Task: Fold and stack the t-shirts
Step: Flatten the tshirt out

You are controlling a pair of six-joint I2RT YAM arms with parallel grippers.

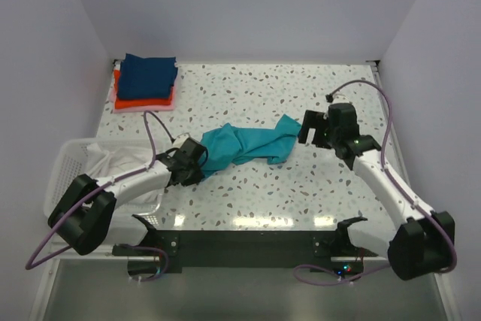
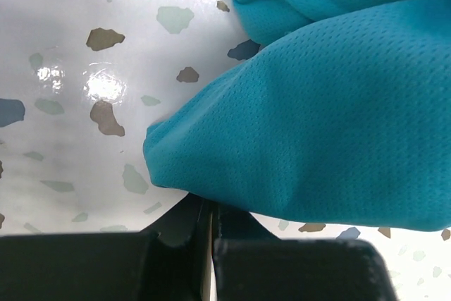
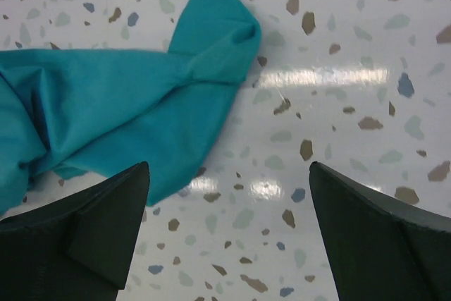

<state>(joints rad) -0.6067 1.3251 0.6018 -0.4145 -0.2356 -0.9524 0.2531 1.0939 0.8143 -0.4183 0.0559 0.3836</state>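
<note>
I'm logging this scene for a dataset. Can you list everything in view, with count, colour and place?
teal t-shirt: one, teal, crumpled lengthwise mid-table between the grippers
folded shirts: three, navy on orange-red on pink, stacked at the far-left corner
basket: one, white slatted, at the table's left edge
white cloth: one, white, inside the basket
table: one, white with coloured speckles
left gripper: one, black, shut on the teal t-shirt's left end
right gripper: one, black, open, over the shirt's right end

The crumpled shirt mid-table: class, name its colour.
The crumpled shirt is plain teal, shown best in the right wrist view.
</note>
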